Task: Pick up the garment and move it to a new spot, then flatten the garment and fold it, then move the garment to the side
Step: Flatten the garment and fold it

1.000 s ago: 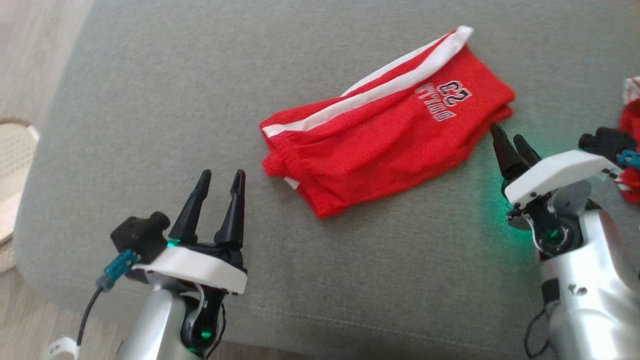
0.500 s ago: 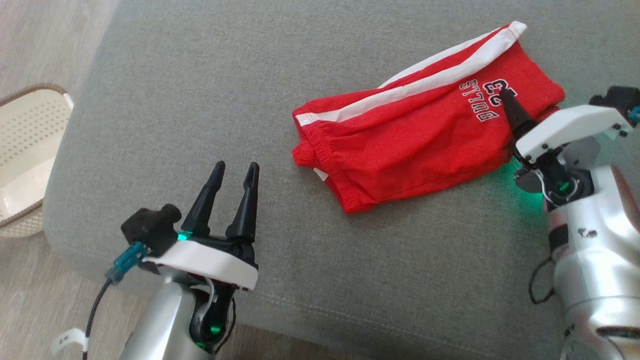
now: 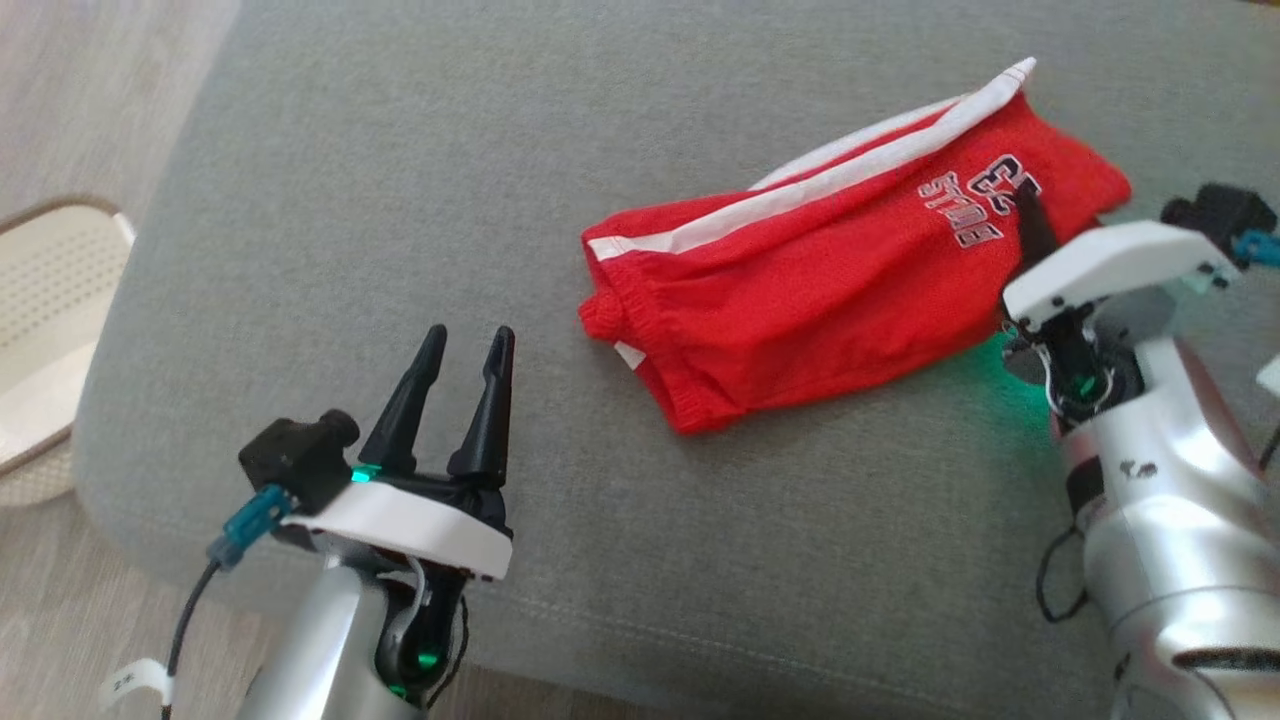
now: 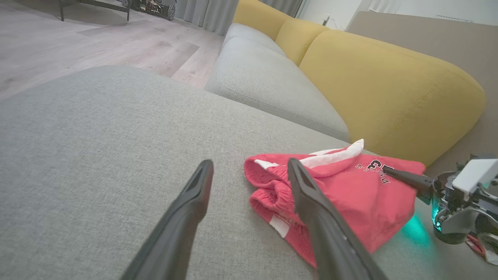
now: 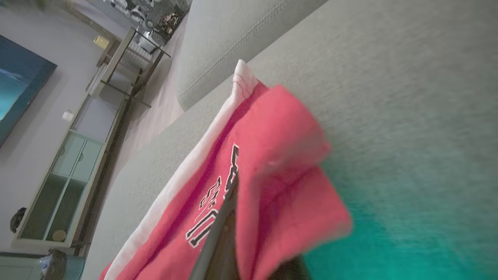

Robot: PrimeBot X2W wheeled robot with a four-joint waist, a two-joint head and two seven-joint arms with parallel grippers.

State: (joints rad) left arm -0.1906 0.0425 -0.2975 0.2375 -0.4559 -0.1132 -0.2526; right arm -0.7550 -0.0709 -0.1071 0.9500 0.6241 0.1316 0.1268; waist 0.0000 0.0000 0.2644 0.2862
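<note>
Now that the right pincer point(image 3: 1028, 208) has snapped together on the 3 o'clock hem of the red garment point(image 3: 800, 290), lying toward 2 o'clock on the grey cushion point(image 3: 400, 150), carrying it aside can probably begin; the left pincer point(image 3: 468, 340) hangs apart at 7 o'clock.

A grey sofa seat point(image 3: 400, 200) spreads before me, with yellow back cushions point(image 4: 389, 85) behind it. Pale wood floor point(image 4: 78, 39) lies to my left, where a perforated cream basket point(image 3: 50, 290) stands beside the seat.
</note>
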